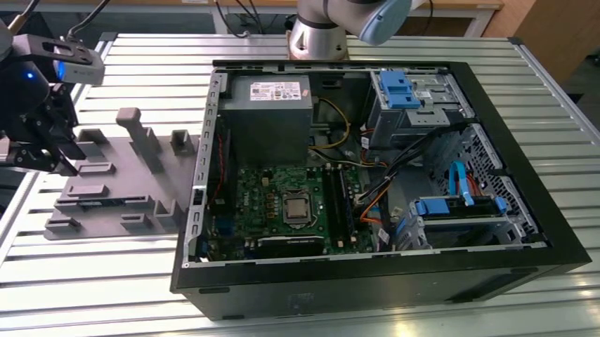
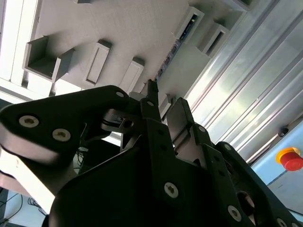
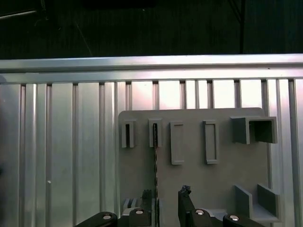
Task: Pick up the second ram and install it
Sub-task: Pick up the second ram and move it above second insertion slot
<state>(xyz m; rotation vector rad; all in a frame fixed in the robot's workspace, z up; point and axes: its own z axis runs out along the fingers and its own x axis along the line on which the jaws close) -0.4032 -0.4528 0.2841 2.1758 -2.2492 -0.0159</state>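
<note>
Open end effector (image 3: pixel 166 191) hovers over the second ram (image 3: pixel 155 156), slotted edge-up in grey tray (image 3: pixel 222 182).

The arm (image 1: pixel 317 38) is a shiny grey tube with a light blue cap (image 1: pixel 384 17) on its joint. The hand (image 2: pixel 165 105) is black, made of flat, chunky parts held by round silver screws (image 2: pixel 171 190). A grey box (image 1: pixel 73 62) with a small blue light sits on it, and black cables (image 1: pixel 91 20) run up from there.
</note>
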